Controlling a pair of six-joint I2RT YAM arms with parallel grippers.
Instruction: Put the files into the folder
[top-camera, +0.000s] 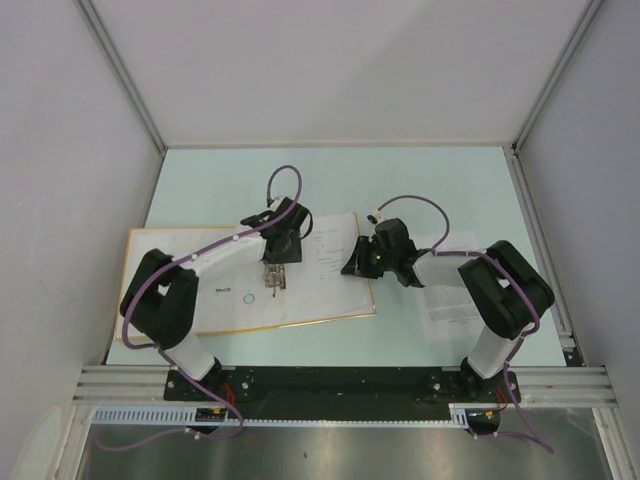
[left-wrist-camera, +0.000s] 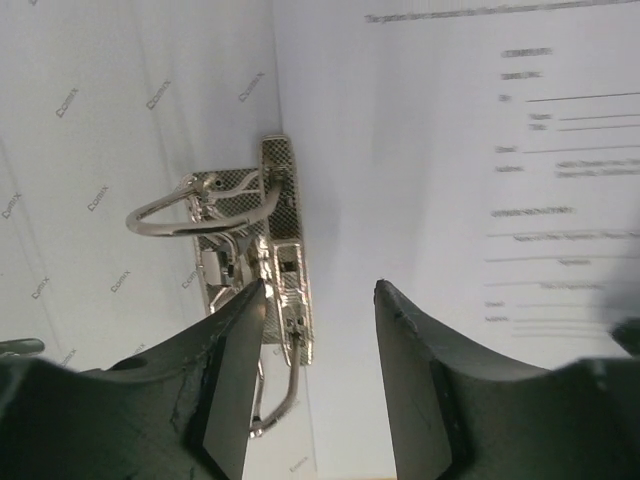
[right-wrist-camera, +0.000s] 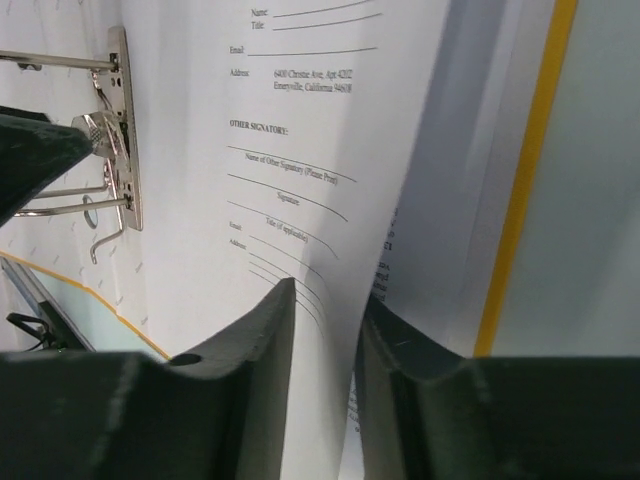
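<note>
The orange-yellow folder (top-camera: 165, 300) lies open and flat, its cream inside up and its metal ring mechanism (top-camera: 272, 277) in the middle. My left gripper (top-camera: 278, 262) hovers open right over the mechanism (left-wrist-camera: 250, 230), one finger beside the rings. A printed sheet of the files (top-camera: 325, 262) lies on the folder's right half. My right gripper (top-camera: 352, 262) is partly open around that sheet's right edge (right-wrist-camera: 300, 150), which bends up between the jaws. More sheets (top-camera: 448, 300) lie on the table to the right, partly under the right arm.
The folder's orange edge (right-wrist-camera: 530, 180) runs just right of the printed sheet. The pale green table (top-camera: 420, 190) is walled by grey panels on three sides. Purple cables loop above both wrists.
</note>
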